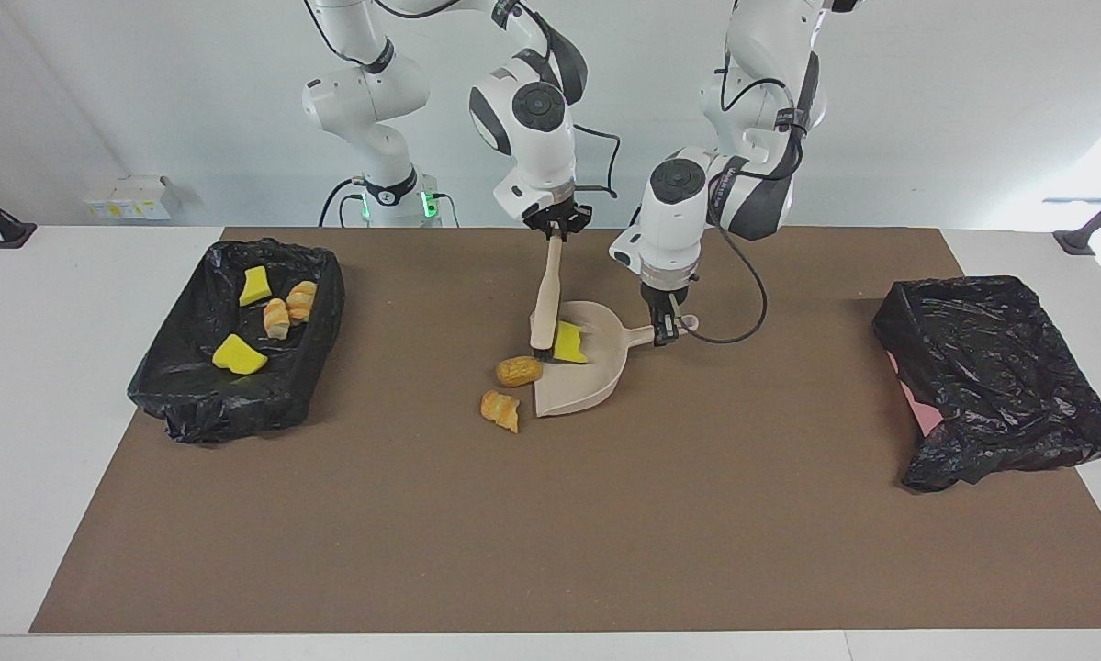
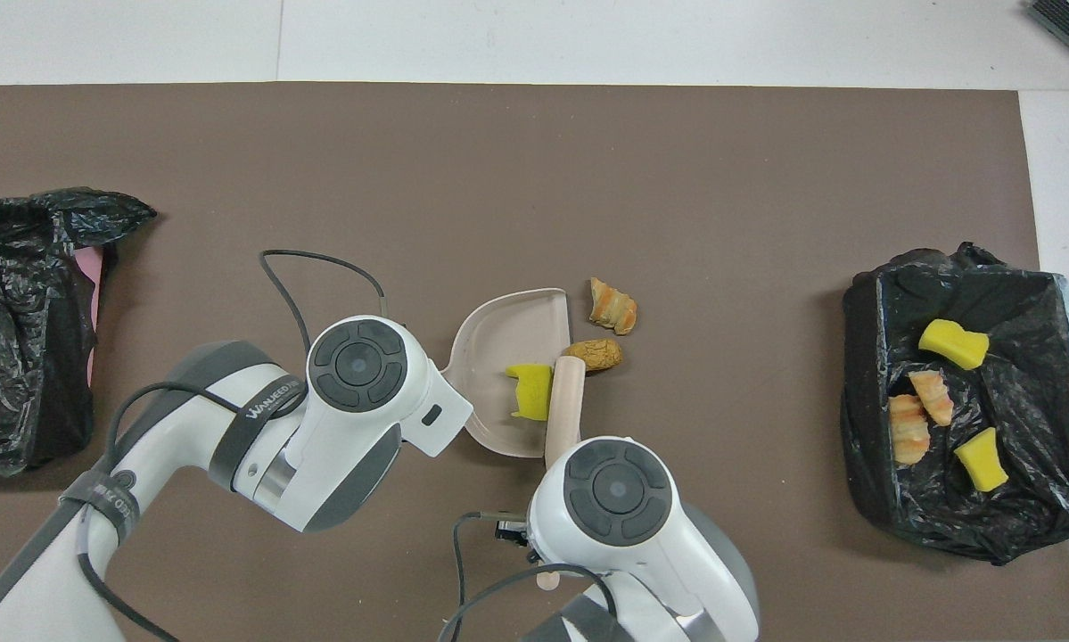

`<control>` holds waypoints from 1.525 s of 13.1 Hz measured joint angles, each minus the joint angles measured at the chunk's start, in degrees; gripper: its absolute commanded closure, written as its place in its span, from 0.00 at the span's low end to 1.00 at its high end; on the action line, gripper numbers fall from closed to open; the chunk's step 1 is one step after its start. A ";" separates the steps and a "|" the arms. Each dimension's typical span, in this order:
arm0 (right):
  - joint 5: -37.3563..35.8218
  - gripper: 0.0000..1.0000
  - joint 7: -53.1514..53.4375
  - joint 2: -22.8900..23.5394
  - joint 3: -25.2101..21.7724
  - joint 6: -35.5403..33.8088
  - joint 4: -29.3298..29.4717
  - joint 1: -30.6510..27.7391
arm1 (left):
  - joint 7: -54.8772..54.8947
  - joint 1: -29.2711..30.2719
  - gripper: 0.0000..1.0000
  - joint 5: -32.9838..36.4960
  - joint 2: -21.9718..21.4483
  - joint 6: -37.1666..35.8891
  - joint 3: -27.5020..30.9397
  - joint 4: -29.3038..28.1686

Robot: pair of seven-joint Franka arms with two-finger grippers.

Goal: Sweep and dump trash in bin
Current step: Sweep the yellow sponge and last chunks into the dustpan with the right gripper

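We've got the right gripper (image 1: 556,223) clamped shut on the top of the brush (image 1: 545,296), which slants low with its bristles down on the dustpan (image 1: 596,386). The left gripper (image 1: 666,332) is closed on the dustpan's handle, holding the pan on the mat (image 1: 550,514).

Trash so far: one yellow piece (image 1: 568,343) sits inside the pan, touching the brush head. A tan lump (image 1: 519,371) lies on the mat just beside the pan's mouth, and an orange lump (image 1: 500,410) lies near it, a bit farther from the robots. Four more pieces (two yellow, two orange) are already in the bin (image 1: 203,397) at the right arm's end. A second black-bagged bin (image 1: 991,386) sits at the left arm's end.
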 measured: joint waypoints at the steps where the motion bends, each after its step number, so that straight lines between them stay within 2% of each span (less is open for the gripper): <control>1: -2.03 1.00 -0.84 0.01 -0.02 -1.10 0.81 -1.41 | -2.00 0.00 1.00 0.00 0.00 0.00 -0.01 -0.04; 8: -13.78 1.00 -19.69 3.52 -0.26 -2.53 2.92 -12.38 | -6.97 -0.02 1.00 0.00 -0.21 -0.32 -0.08 -0.34; 11: -17.25 1.00 -26.63 5.25 -0.39 -2.53 3.00 -15.72 | -13.12 -0.19 1.00 -0.02 -0.43 -1.43 -0.26 -0.42; 14: -17.76 1.00 -27.16 7.21 0.19 -2.22 2.81 -14.85 | -16.07 -0.89 1.00 -0.01 -0.85 -3.15 -0.34 -0.43; 20: -17.31 1.00 -27.14 8.53 0.45 2.02 2.51 -7.23 | -16.67 -1.15 1.00 -0.01 -1.19 -3.64 -0.33 -0.65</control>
